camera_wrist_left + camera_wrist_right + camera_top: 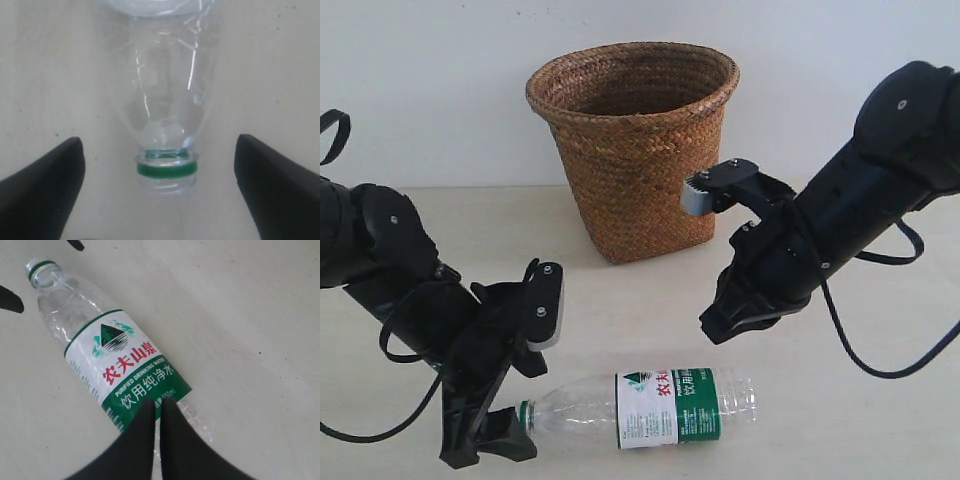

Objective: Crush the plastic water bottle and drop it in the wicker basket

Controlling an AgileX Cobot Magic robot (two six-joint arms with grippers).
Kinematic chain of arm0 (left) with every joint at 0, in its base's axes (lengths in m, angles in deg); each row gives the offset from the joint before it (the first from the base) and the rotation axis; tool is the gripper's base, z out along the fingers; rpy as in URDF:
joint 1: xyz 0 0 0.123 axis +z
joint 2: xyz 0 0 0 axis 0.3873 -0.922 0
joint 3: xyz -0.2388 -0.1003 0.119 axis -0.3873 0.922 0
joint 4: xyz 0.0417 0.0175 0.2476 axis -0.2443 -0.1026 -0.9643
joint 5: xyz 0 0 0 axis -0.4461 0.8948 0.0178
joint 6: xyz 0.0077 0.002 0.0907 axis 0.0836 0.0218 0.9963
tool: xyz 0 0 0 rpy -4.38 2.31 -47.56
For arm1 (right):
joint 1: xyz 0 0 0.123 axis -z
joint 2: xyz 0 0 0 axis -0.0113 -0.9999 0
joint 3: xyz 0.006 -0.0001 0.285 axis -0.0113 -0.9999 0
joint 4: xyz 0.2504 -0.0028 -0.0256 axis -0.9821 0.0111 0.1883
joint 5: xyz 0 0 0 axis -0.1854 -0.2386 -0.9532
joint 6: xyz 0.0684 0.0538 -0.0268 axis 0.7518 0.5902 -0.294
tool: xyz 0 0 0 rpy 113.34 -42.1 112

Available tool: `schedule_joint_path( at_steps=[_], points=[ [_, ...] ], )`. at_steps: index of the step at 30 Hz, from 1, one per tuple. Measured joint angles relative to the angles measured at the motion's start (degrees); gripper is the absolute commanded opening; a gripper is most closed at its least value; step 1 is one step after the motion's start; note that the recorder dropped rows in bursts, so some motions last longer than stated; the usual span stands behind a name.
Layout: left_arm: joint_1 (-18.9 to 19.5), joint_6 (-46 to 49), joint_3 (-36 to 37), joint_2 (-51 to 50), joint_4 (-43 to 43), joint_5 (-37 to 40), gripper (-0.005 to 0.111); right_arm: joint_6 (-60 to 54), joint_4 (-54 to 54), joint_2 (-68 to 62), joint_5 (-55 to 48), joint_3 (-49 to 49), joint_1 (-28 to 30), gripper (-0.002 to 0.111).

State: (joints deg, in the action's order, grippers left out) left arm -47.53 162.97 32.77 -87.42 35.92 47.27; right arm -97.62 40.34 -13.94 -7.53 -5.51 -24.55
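The plastic water bottle (650, 405) lies on its side on the table, uncrushed, with a green ring at its neck and a white-and-green label. Its neck points toward my left gripper (532, 380), which is open; the two fingers stand wide on either side of the bottle's mouth (166, 172) without touching it. My right gripper (720, 325) is shut with nothing in it and hangs above the label's green end (150, 385), near the bottle's base. The wicker basket (632, 150) stands upright behind, apart from both grippers.
The pale table (620, 300) runs between the basket and the bottle. A plain wall rises behind the basket. The right arm's wrist housing (720, 185) sits close to the basket's right side.
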Motion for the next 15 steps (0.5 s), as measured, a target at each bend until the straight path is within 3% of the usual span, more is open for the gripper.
schedule_joint_path(
  at_steps=[6,10,12,14,15],
  points=[
    [-0.1,1.1,0.0,-1.9,0.0,-1.1,0.071,0.0,0.0,-1.8,0.7,0.1,0.0,0.0],
    [-0.4,1.3,0.0,-3.8,0.4,-2.9,0.062,0.0,0.0,-2.1,1.4,0.1,0.0,0.0],
    [-0.4,1.3,0.0,-4.0,0.7,-3.4,0.043,0.0,0.0,-2.1,1.4,0.1,0.0,0.0],
    [-0.4,1.3,0.0,-4.0,0.9,-3.5,0.008,0.0,0.0,-2.1,1.5,0.1,0.0,0.0],
    [-0.4,1.3,0.0,-4.0,0.9,-3.5,0.005,0.0,0.0,-2.1,1.5,0.1,0.0,0.0]
  ],
)
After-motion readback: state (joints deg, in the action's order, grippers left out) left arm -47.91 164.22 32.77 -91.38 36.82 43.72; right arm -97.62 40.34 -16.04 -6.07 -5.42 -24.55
